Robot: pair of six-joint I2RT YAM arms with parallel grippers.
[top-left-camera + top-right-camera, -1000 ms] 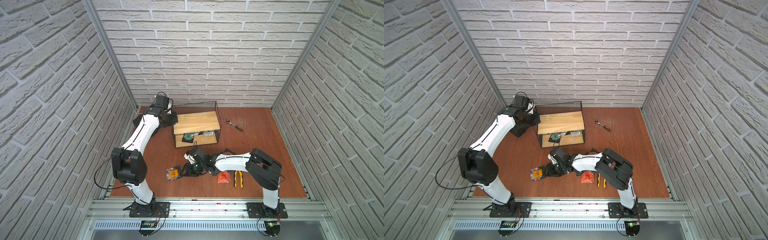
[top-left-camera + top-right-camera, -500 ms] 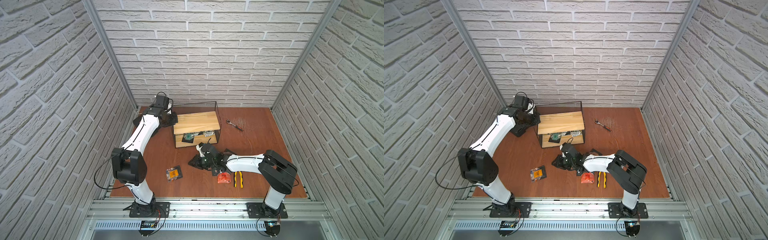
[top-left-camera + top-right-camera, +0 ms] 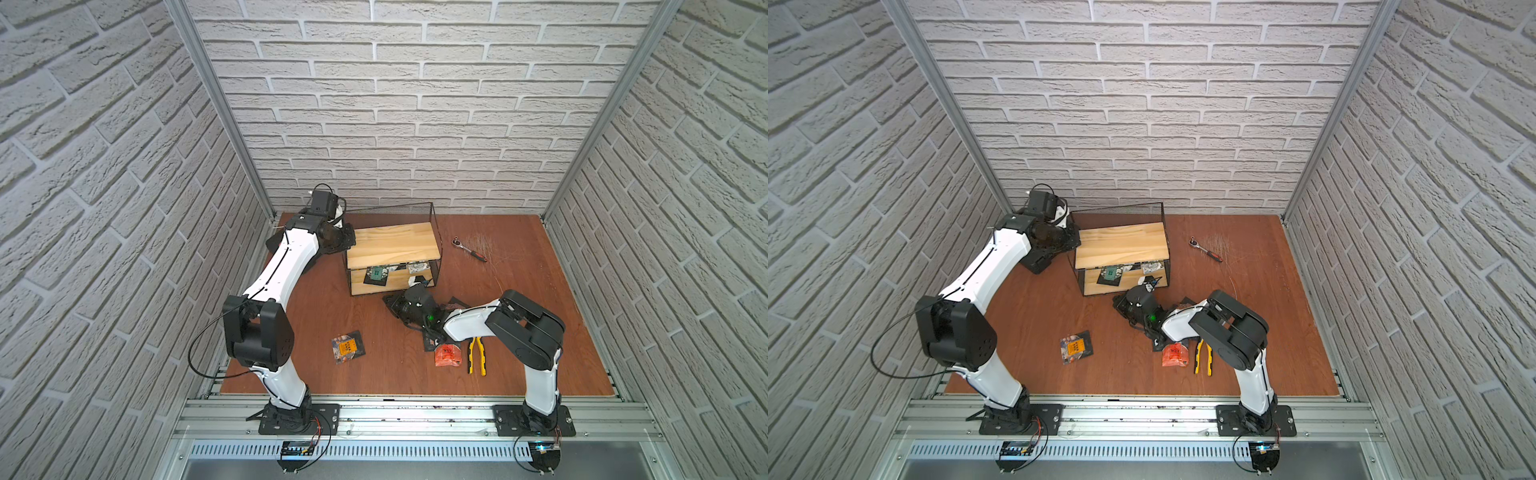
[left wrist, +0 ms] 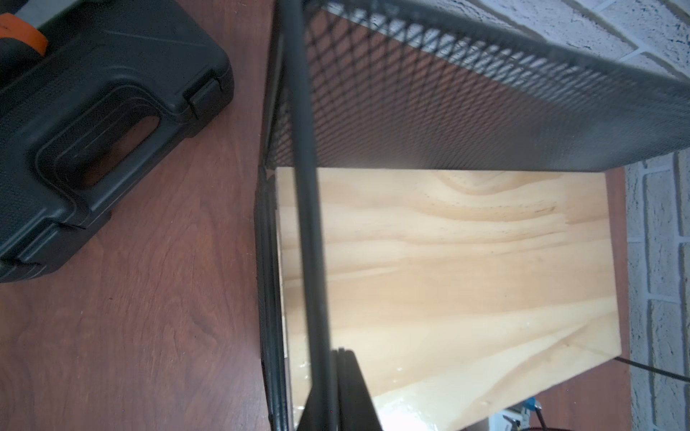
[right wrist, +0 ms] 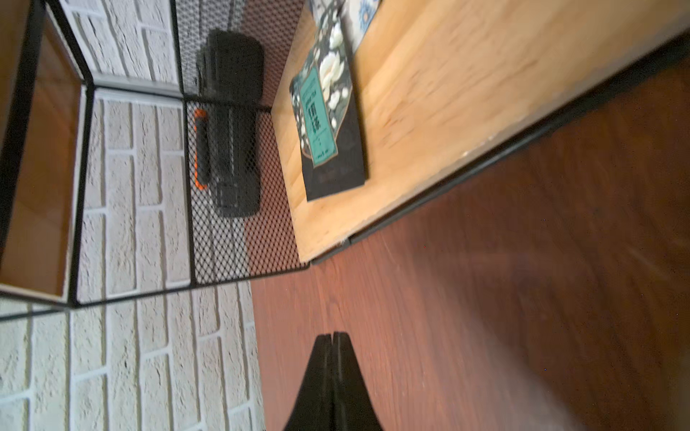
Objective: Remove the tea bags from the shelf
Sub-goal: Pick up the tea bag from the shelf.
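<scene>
Plainly, right claw is shut on nothing; left claw shut beside shelf frame.

1 shelf; 1 ratchet; 1 pliers; 6+ tea bags (some hidden)

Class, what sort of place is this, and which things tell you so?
Probably a robot test booth, not a home: brick-pattern panels box in a table, and the left arm and right arm are bolted to an aluminium rail.
</scene>
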